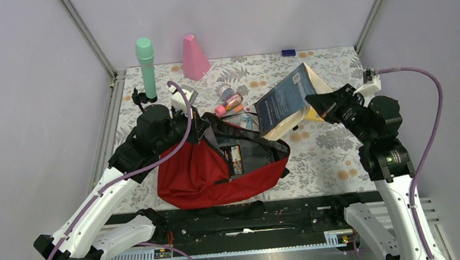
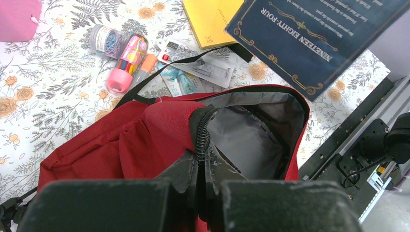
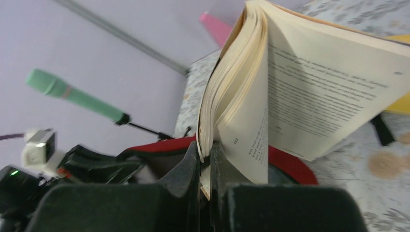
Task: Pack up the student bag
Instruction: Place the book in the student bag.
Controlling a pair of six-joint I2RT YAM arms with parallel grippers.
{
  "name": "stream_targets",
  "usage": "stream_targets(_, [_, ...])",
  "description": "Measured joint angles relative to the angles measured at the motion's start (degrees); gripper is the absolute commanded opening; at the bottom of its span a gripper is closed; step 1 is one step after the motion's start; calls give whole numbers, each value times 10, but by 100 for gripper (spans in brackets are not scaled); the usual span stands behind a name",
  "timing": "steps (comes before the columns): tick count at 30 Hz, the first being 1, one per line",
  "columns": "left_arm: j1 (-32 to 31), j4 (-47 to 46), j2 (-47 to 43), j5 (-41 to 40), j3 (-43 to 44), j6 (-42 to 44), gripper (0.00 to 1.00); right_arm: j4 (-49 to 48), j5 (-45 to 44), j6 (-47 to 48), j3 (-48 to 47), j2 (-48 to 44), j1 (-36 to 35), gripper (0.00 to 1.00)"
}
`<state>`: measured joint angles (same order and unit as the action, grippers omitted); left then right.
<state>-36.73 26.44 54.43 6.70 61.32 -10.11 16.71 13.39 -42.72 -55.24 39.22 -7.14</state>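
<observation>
Student bag (image 1: 193, 171) lies slumped mid-table, just ahead of the arm bases, with its mouth facing up and to the far right and the gray lining (image 2: 241, 137) showing. Left gripper (image 2: 202, 162) is pinched tight on the black zipper rim (image 2: 202, 128) at the mouth's left end and lifts it so the opening gapes. Right gripper (image 3: 205, 162) is clamped narrow on the edge of the navy paperback (image 1: 284, 97), "Nineteen Eighty-Four", near the spine; cover or just a few leaves, can't tell. The book hangs fanned open and tilted, off the table, one corner just over the mouth's far rim. From the right fingers the opening lies left and toward the bases, close by, so the right arm delivers. The book's long axis runs diagonally, near-left to far-right, and probably needs tipping corner-down to enter. Catch edges are the far rim and the black strap (image 2: 169, 72). A pink tube (image 2: 126, 60), a clip jar (image 2: 105, 37) and a ruler packet (image 2: 208, 65) crowd the far side, and a yellow notepad (image 2: 210, 17) sits under the book. Bare floral table (image 1: 336, 152) to the right gives swing room.
</observation>
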Motion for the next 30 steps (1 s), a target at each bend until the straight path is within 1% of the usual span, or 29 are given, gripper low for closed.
stream_targets(3, [0,0,0,1,0,0,0,-25,71,-24,-12,9,0,0])
stream_targets(7, [0,0,0,2,0,0,0,-51,138,-63,-30,21,0,0])
stream_targets(15, [0,0,0,6,0,-1,0,-56,229,-120,-60,17,0,0])
stream_targets(17, [0,0,1,8,0,-3,0,-70,251,-139,-54,17,0,0])
stream_targets(21, [0,0,2,9,0,-5,0,-122,283,-175,2,28,-7,0])
stream_targets(25, [0,-2,6,10,0,-5,0,-137,287,-182,52,94,-39,0])
stream_targets(30, [0,-1,8,10,0,-5,0,-166,261,-169,85,243,-92,0])
